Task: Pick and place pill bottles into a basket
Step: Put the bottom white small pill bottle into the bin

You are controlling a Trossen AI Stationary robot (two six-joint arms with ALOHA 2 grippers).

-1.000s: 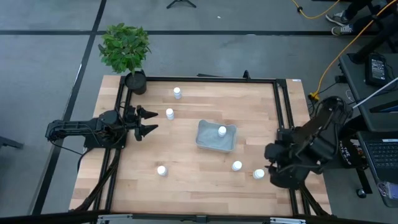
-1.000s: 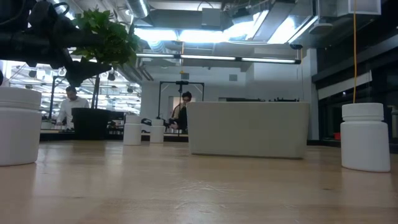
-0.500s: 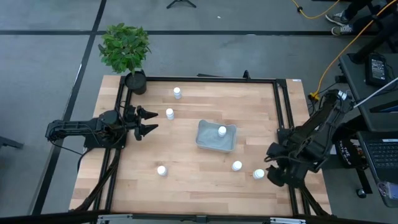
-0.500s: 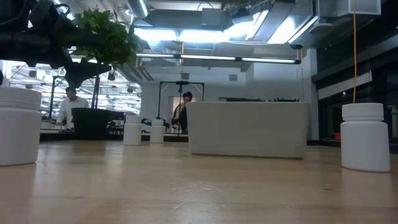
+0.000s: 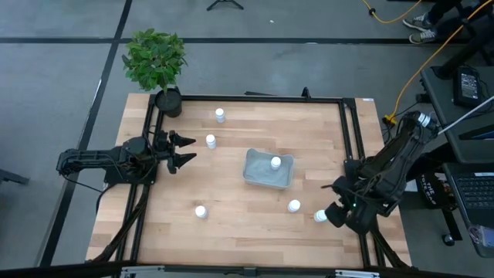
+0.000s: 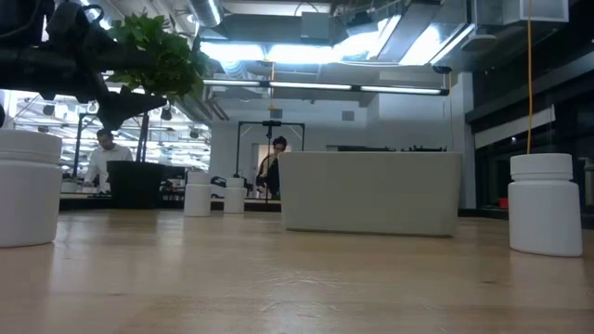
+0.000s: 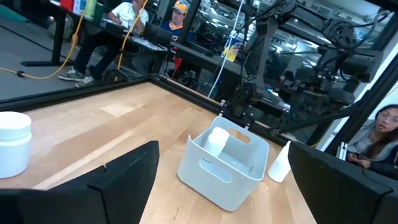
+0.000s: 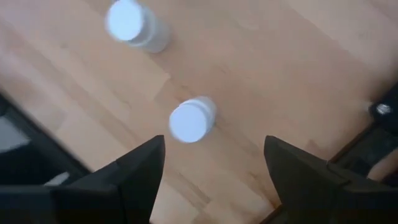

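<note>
Your right gripper (image 5: 330, 214) hovering partly open, empty, over a small white capped pill bottle (image 5: 319, 215) near the wooden table's (image 5: 247, 224) right edge, seemingly not touching, grey-blue plastic basket (image 5: 258, 176) mid-table holding one bottle (image 5: 275, 162), left gripper (image 5: 185, 150) waiting open at the left edge.

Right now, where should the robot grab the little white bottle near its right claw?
Probably by its round sides just under the cap, coming straight down. The small white plastic pill bottle stands upright on the wooden table, and the right gripper hangs open above it, one finger on each side.
</note>
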